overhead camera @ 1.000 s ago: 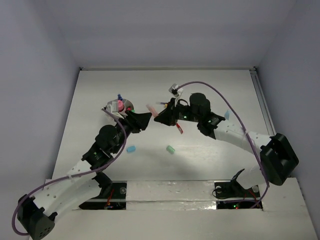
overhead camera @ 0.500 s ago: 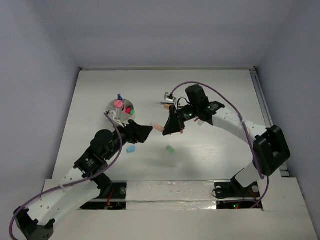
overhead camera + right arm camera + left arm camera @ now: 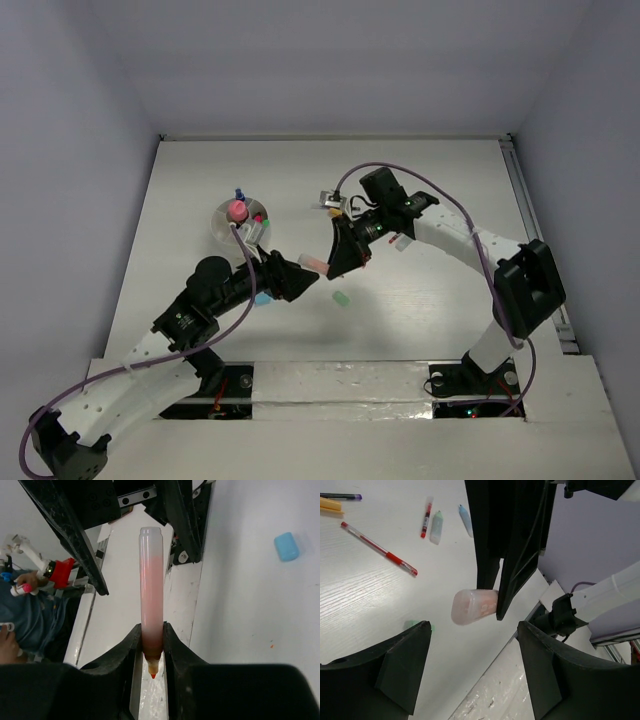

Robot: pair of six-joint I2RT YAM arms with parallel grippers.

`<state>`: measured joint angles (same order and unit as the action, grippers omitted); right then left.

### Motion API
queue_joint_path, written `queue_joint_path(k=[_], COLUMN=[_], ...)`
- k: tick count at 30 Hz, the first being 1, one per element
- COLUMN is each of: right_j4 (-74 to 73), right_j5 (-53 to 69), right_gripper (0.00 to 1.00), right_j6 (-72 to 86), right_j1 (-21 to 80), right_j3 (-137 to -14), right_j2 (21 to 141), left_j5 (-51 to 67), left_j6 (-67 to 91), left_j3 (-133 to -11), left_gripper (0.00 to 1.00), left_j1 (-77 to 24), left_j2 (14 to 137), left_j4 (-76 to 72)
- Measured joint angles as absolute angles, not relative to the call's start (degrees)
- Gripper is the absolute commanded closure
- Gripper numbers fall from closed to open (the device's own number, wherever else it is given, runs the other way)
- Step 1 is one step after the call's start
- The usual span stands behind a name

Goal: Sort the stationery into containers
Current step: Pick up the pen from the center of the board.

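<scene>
Left fingers (image 3: 402, 667) moved forward, spread empty; right fingers (image 3: 131, 650) pinch translucent pink cylindrical marker (image 3: 151, 590).

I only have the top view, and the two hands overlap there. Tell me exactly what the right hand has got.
Observer: The right wrist view shows the right hand shut on a translucent pink marker. It is pinched near its pointed tip, and the long body sticks out past the fingers.
Operator: Now report the left hand.
Observer: The left wrist view shows the left hand open. The marker's blunt end is in line with the gap, and neither finger touches it.
Operator: Name what lies beyond it.
Observer: A thin red pen lies flat on the table.
</scene>
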<state>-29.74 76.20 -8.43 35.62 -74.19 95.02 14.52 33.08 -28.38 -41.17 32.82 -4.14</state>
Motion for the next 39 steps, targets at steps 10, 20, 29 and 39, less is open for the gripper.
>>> queue_joint_path(k=[10, 20, 29, 39], right_j4=[-33.32, -35.2, -37.19, -25.02], right_j5=[77.25, 77.89, 78.5, 68.55], right_gripper=[1.0, 1.0, 0.74, 0.12], right_j6=[-11.2, -12.43, -14.98, -7.2], right_j1=[38.87, 39.81, 39.81, 39.75], right_j3=[-74.96, -76.71, -78.39, -74.5], right_j2=[96.01, 98.59, 99.09, 93.93], left_j5=[18.09, 19.11, 19.46, 9.45], left_j6=[32.8, 32.69, 32.91, 33.41], left_j3=[-28.38, -28.38, -28.38, -29.21], left_gripper=[0.52, 0.8, 1.0, 1.0], left_j1=[-41.17, -41.15, -41.12, -41.19], left_j2=[34.17, 34.7, 33.78, 27.22], left_j4=[-4.95, -5.3, -6.13, -2.72])
